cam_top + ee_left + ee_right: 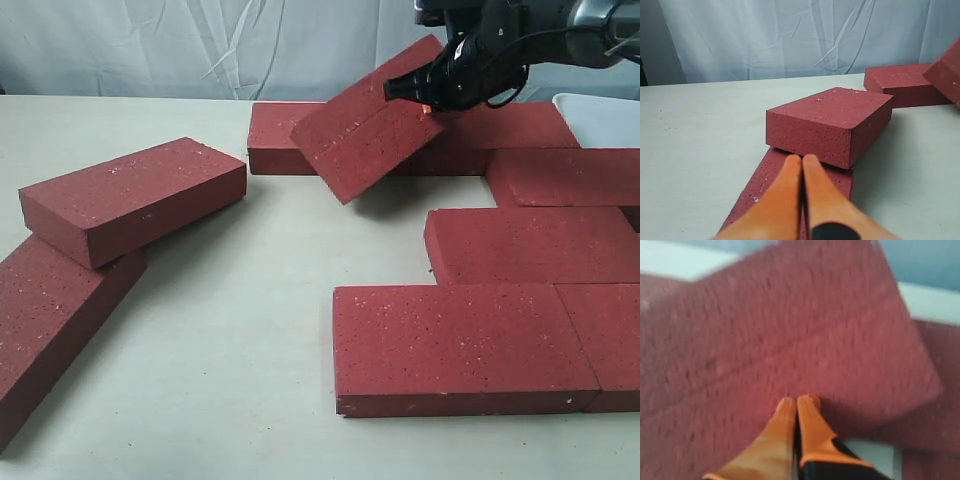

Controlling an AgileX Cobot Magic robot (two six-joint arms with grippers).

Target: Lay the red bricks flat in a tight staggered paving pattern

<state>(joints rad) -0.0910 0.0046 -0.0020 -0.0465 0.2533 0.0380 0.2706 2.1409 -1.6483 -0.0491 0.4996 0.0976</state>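
Pale grey desk [230, 330] and a creased white curtain [150, 45] frame the red bricks, which are dark red rectangular paving blocks, matte and rough, dotted with fine pale specks.

The right tool [797, 402] has its orange fingers pressed together with nothing between them. Their tips touch the broad face of a tilted brick [365, 130]. This brick stands slanted with one end raised, leaning in front of a flat back row of bricks [275, 135] at the far side of the desk. A white container [600, 110] shows at the right edge, just beyond that row.

Nearer the camera on the right, four laid bricks lie flat in offset rows with their edges touching. One sits behind [570, 175], one in the middle [530, 245], and two are side by side in front [460, 345].

The left tool [802, 161] is also closed and empty, and it hangs over a low brick [762, 180] lying flat. A stacked brick [832, 120] rests crosswise on the end of that brick. Both are on the left, well apart from the laid group.
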